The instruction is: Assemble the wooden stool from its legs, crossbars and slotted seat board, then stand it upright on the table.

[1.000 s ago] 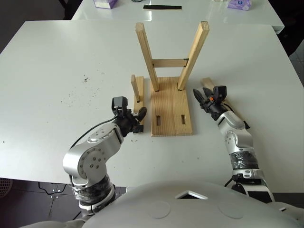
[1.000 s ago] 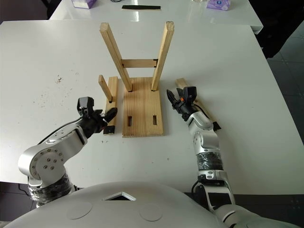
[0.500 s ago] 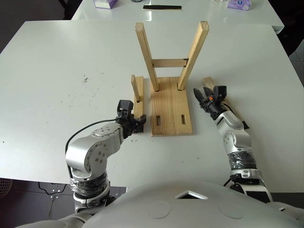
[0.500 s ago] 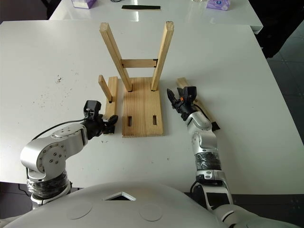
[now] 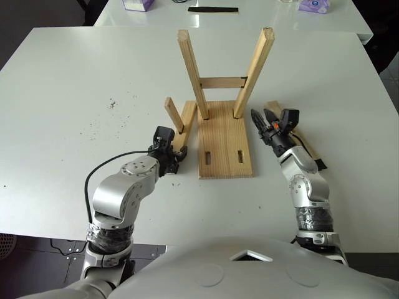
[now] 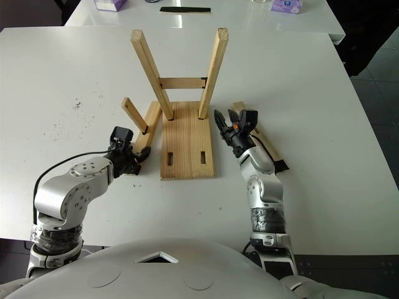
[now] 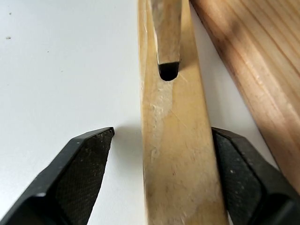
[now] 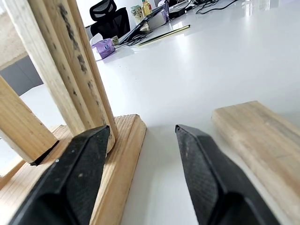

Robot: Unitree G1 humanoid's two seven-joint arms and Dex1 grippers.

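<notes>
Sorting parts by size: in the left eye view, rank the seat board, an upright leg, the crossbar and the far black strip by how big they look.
1. seat board
2. upright leg
3. crossbar and black strip look alike; the strip is farther from the camera, so unranked.
</notes>
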